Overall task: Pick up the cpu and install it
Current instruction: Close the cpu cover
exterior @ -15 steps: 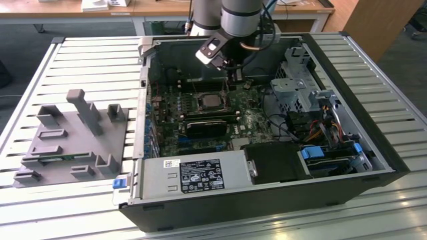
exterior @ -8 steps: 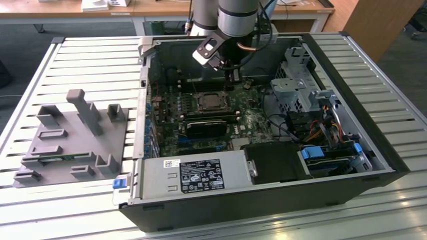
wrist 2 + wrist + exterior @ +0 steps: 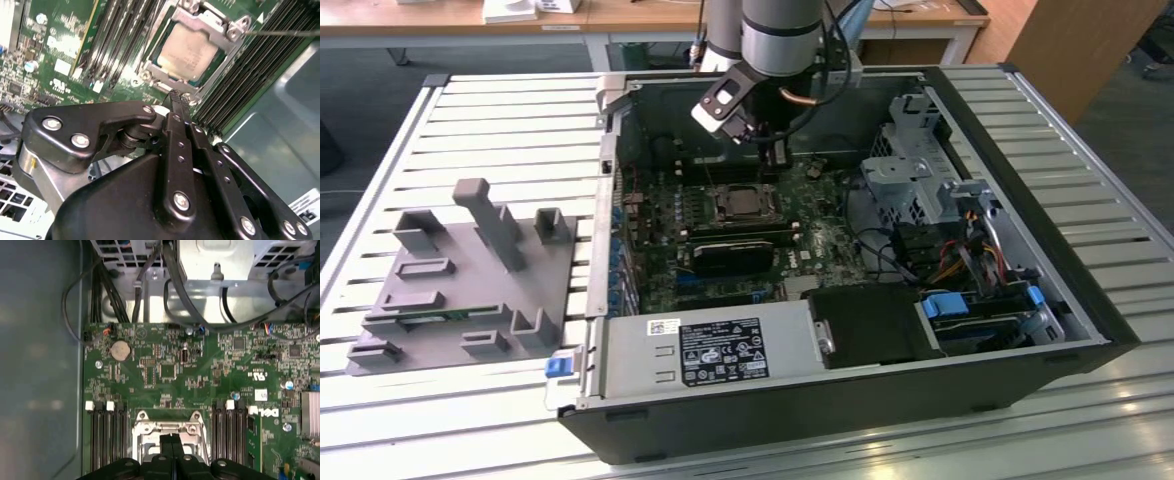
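The small square silver-topped cpu point(image 3: 192, 52) lies flat in the metal-framed motherboard socket point(image 3: 197, 17), its top facing out of the open black computer case point(image 3: 854, 400). Being square, it has no long axis. In the second wrist view the black claw point(image 3: 176, 96) hangs just beside the socket's edge, fingers pressed together on nothing. The exterior view adds a grey plastic fixture point(image 3: 460, 290) on the slatted tabletop point(image 3: 494, 130)

- Cpu point(image 3: 192, 50): matt silver metal top.
- Socket frame point(image 3: 197, 20): bright, glossy metal.
- Gripper point(image 3: 176, 96): matt black metal, shiny screws.
- Bench point(image 3: 480, 120): pale ribbed metal.
- Holder point(image 3: 467, 270), exterior view's left: matt grey plastic.
- Board point(image 3: 165, 370): smooth green.
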`<state>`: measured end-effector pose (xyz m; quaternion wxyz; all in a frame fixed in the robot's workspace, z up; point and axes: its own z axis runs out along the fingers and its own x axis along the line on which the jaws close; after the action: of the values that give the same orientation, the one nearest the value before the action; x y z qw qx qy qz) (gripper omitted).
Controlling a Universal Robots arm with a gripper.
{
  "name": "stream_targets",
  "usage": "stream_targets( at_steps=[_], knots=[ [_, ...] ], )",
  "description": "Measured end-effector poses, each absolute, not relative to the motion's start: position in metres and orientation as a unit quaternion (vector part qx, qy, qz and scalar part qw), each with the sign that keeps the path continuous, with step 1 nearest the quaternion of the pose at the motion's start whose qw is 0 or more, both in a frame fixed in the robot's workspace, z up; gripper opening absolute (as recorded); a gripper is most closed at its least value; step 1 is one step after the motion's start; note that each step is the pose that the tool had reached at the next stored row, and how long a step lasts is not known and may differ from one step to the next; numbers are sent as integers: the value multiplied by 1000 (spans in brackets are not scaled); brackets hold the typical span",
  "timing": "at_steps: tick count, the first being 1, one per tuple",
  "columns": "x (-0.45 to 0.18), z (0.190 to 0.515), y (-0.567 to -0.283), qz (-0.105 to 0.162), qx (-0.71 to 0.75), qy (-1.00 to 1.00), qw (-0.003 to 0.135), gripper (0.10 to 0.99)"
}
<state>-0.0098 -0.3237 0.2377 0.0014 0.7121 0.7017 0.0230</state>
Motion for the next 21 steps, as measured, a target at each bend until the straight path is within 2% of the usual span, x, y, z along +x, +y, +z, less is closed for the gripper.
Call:
stream_targets(
  at_steps=[21],
  knots=[
    [-20,235,-324,23,712,702,1,106]
  ],
)
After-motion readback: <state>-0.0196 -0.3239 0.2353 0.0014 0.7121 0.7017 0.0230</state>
